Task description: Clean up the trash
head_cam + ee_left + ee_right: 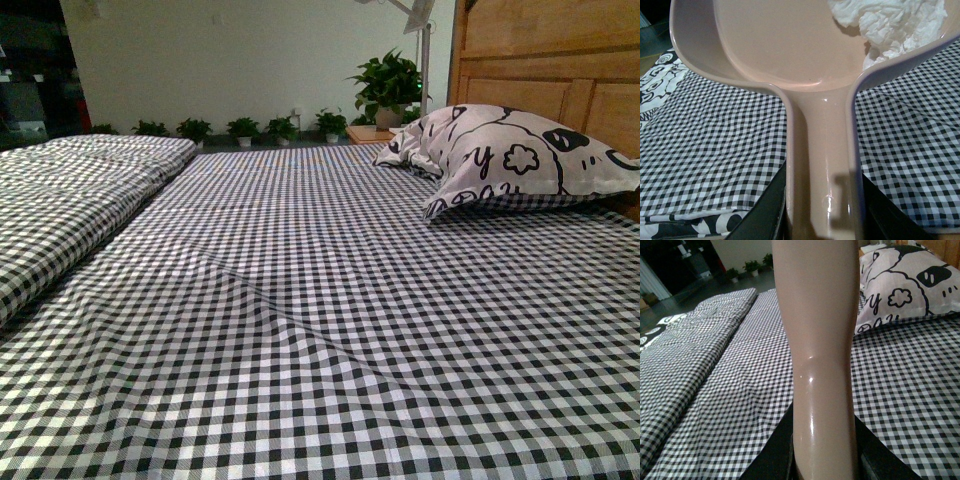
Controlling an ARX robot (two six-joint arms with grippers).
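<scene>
Trash in dustpan above sheet; pillow far right, quilt left.

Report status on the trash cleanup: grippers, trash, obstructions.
Left gripper shut on dustpan handle. Right gripper shut on brush handle. Trash wad in the dustpan. No obstruction visible.

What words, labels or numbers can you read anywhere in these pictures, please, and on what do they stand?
"y": a large black letter printed on the pillow, among cartoon flower and blob shapes; other letters below it are only partly in sight.
Pink dustpan, crumpled tissue, pink brush handle, checked sheet: no text.
</scene>
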